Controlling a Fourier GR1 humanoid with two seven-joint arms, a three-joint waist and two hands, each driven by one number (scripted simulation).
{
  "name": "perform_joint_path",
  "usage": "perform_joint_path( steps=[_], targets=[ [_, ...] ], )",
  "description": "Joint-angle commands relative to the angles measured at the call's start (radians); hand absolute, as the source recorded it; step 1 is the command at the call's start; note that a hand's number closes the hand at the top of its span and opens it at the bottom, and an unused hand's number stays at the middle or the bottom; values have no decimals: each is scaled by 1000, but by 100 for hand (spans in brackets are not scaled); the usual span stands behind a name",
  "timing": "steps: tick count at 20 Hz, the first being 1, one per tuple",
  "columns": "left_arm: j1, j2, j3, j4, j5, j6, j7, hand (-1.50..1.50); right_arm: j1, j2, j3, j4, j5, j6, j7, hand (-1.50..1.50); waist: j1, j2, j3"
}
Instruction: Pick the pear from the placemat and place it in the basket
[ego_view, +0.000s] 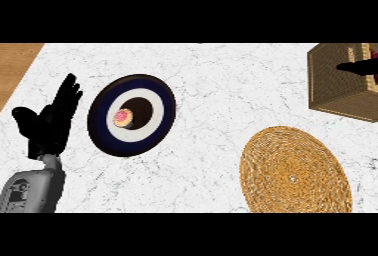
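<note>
Rightward, the right hand (354, 66) hangs over the basket (330, 86).

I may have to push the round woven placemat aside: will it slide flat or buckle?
Probably slides flat: the placemat looks like a tightly coiled weave lying flush on the smooth marble counter. Likely light and somewhat flexible, so an edge lift might bend it.

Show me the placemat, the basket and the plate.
placemat (295, 170), head view, on its woven middle
basket (336, 82), head view, on its near outer wall
plate (137, 136), head view, on its white ring
</note>
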Motion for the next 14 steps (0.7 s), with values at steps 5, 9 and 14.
perform_joint_path(
  steps=[5,9,14],
  targets=[
    [32,0,-1,-39,12,-12,2,0,117,-173,-150,30,-157,187,-39,-150,2,7,6],
    [12,-13,-30,-69,-6,-1,45,0,178,-216,-163,18,-176,269,-64,-150,7,7,7],
    [17,14,3,-1,13,-31,-6,0,234,-257,-195,-6,-215,362,-135,-150,2,8,6]
  ],
)
